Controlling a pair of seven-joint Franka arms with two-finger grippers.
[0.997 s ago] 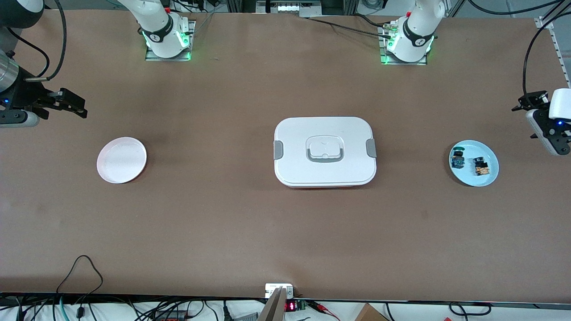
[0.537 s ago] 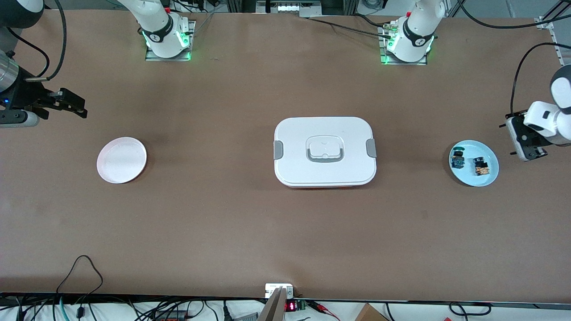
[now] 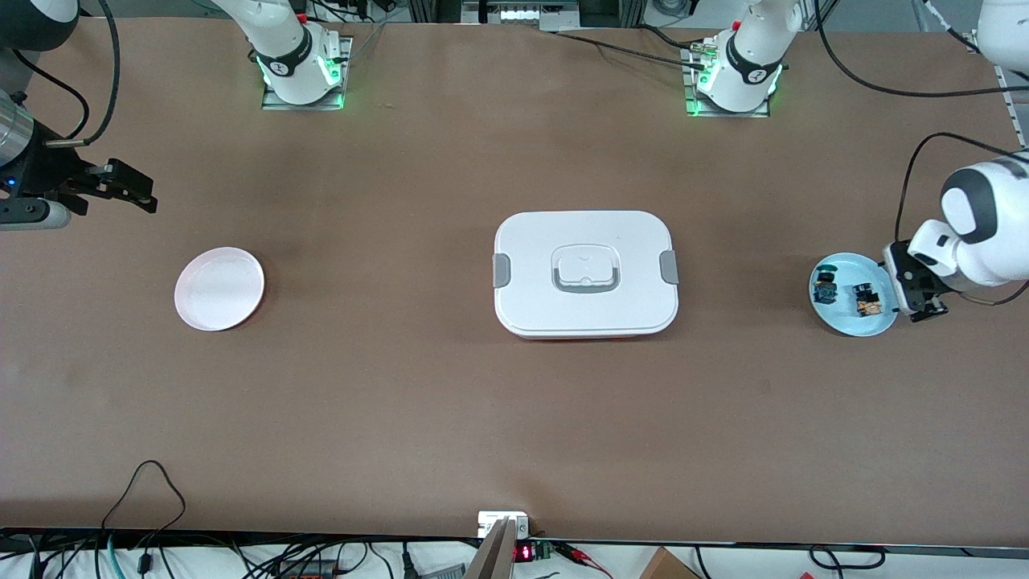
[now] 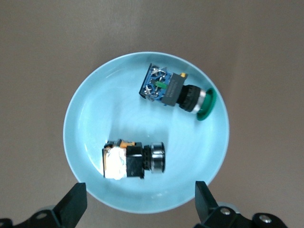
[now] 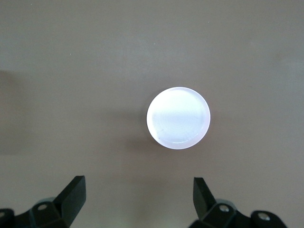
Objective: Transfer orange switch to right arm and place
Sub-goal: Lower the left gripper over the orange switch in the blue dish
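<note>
Sitting on the blue plate (image 3: 838, 320) at the left arm's end of the table: orange switch (image 4: 134, 160), on its side, beside the blue switch with green cap (image 4: 176, 91) but not touching it. Looks light and rigid, hard plastic, small enough to skid or roll on the glazed plate. Black cylinder probably slick and round; better to pinch across the flat sides of the orange-tan block, or the squarish black mid-body.

Left gripper (image 4: 137, 206) hanging over the plate's edge toward the left arm's end, fingers spread wide, nothing between them. Moved in from the table edge over the last second, wrist turned down toward the plate. Right gripper (image 5: 137, 204) waiting up over the table near the white plate (image 3: 219, 288), fingers spread, empty; no change. Lidded white box (image 3: 585, 273) mid-table, unmoved. Switches unmoved too.
</note>
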